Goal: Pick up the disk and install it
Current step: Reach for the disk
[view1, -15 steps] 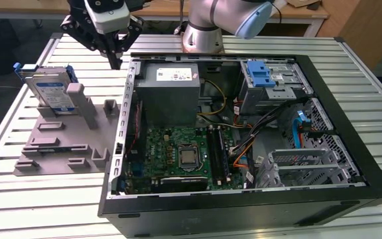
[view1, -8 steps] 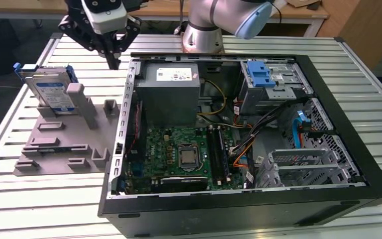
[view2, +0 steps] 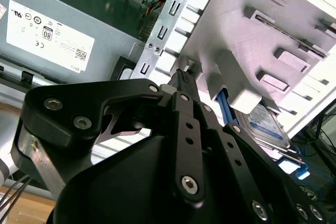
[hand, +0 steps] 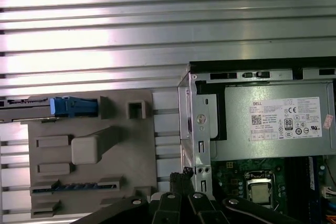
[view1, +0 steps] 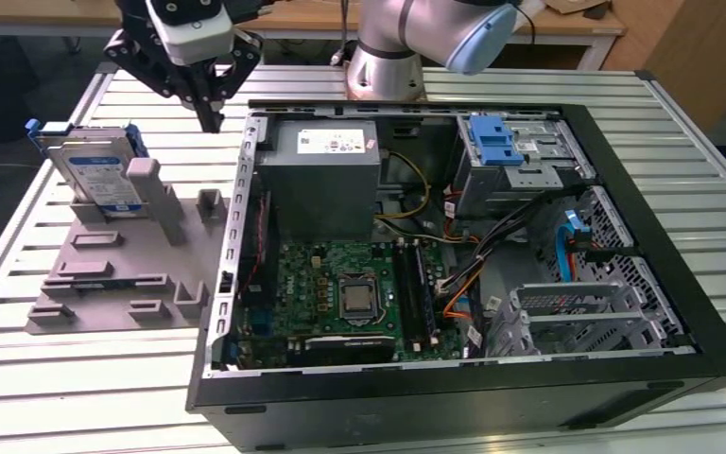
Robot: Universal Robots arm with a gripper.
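The disk (view1: 95,172), a silver drive with a white-and-blue label in a blue carrier, stands on edge against the grey fixture (view1: 124,284) at the exterior view's left. My gripper (view1: 213,119) hangs above the table between the fixture and the computer case, to the right of the disk and apart from it. Its fingers are shut with nothing between them. In the second wrist view, the gripper (view2: 184,77) tip points at the case wall, with the disk (view2: 266,125) behind the fixture. In the first wrist view, the disk (hand: 71,106) appears edge-on, away from the gripper (hand: 181,178).
The open black computer case (view1: 665,246) lies on the slatted metal table (view1: 60,397). Inside it are a grey power-supply box (view1: 325,175), a green motherboard (view1: 337,293) and a drive cage with a blue latch (view1: 495,142). The arm's base (view1: 382,66) stands behind the case.
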